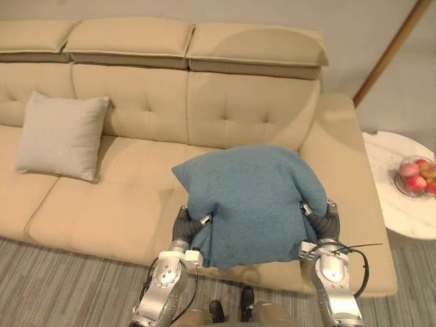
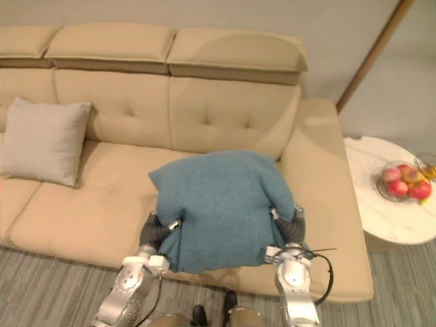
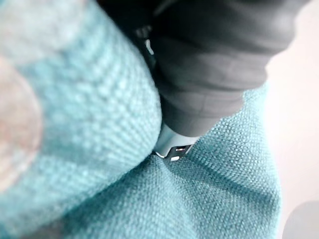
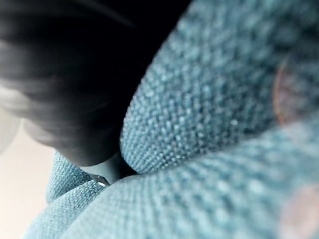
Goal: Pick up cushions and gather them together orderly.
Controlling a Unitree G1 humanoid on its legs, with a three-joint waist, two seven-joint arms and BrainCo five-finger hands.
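Softness is the main thing about the blue cushion [image 1: 248, 204]. It looks plump, light and floppy, and it dents deeply where the left hand [image 1: 185, 228] and right hand [image 1: 323, 219] press into its two lower sides. The woven cover looks rough enough not to slip. The cushion sits between the two hands over the front part of the sofa [image 1: 136, 197] seat; whether its underside rests on the seat I cannot tell. Judging by how it bulges, a two-sided squeeze low on the flanks suits it, while a pinch at one corner would likely let it droop and swing. Both hands are clamped on the cloth, and the filling swells over both.

The wrist views show what the head views cannot: the coarse teal weave pressed tight against each dark hand cover. The head views give the layout instead. Farther back, at the left of the seat, a grey cushion [image 1: 61, 135] leans against the backrest, well apart from the blue one. Beyond the sofa's right arm stands a round white surface [image 1: 385, 211] with a bowl of fruit [image 1: 415, 176].
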